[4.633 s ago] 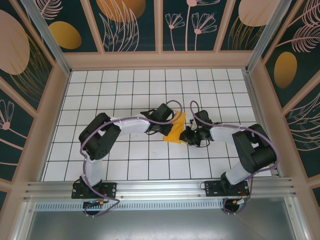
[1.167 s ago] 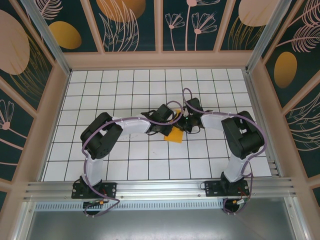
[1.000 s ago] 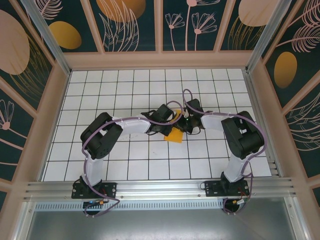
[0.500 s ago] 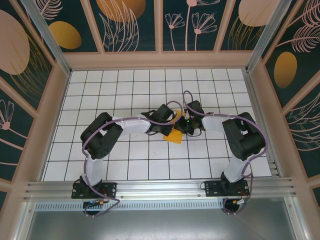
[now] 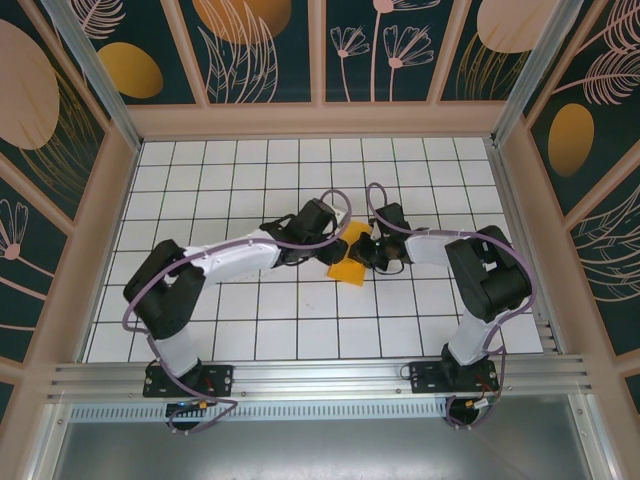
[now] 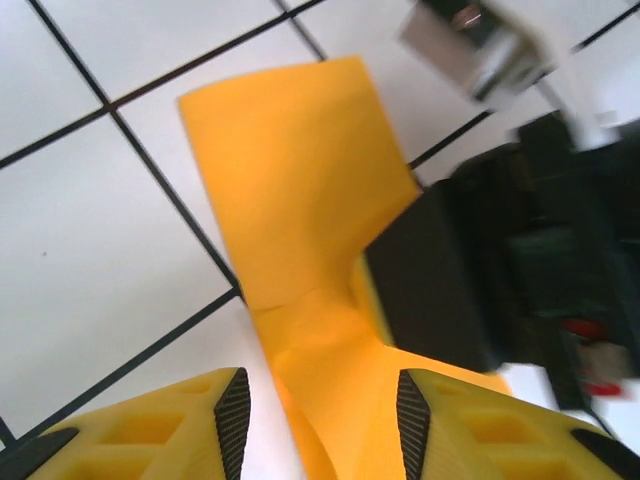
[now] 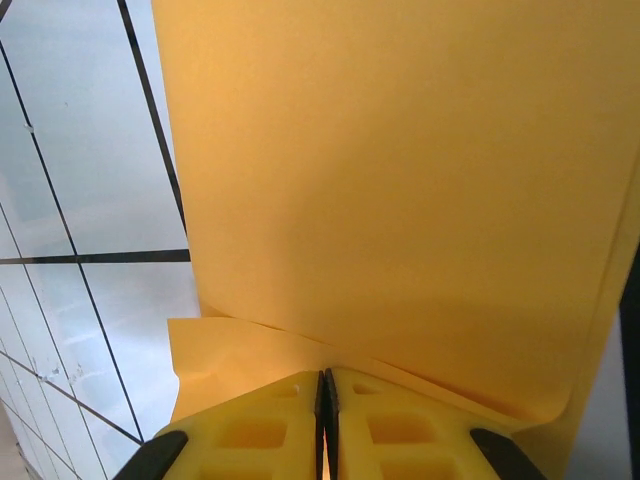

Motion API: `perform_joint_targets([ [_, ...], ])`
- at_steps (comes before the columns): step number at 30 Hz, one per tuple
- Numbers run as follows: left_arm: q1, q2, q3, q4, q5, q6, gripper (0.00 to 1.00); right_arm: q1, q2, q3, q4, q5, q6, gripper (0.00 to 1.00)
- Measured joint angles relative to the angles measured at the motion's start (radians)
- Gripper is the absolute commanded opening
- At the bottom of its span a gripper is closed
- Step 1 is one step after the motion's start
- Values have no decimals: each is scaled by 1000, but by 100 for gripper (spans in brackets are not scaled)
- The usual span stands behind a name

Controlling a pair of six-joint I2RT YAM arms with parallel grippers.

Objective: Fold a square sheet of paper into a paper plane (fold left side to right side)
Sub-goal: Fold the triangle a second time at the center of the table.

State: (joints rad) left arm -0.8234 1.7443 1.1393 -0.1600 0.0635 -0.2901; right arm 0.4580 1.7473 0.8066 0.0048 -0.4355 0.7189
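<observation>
From overhead, the thin orange-yellow square sheet of paper (image 5: 347, 268) lies just beside the left gripper (image 5: 333, 243), which just lifted up. Left wrist: fingers (image 6: 150, 430) wide apart, paper between them, ungripped. Right wrist: right gripper (image 7: 325, 385) pinched shut on it, probably carrying the fold.

1 square sheet of paper (image 5: 347, 266); 2 arms (image 5: 235, 260); 2 hands: left hand (image 6: 322, 428), right hand (image 7: 325, 386).

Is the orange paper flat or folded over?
Partly folded: the square sheet of paper curls up over a lower layer, not pressed flat.
</observation>
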Motion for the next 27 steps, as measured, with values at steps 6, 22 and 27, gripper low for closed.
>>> perform_joint_targets([
  [6,1,-54,-102,77,169,-45,45,0,0,0,1,-1,0,13],
  [22,1,118,-97,130,254,-89,44,0,0,0,0,-2,0,13],
  [27,1,118,-96,130,239,-89,44,0,0,0,0,-2,-1,13],
])
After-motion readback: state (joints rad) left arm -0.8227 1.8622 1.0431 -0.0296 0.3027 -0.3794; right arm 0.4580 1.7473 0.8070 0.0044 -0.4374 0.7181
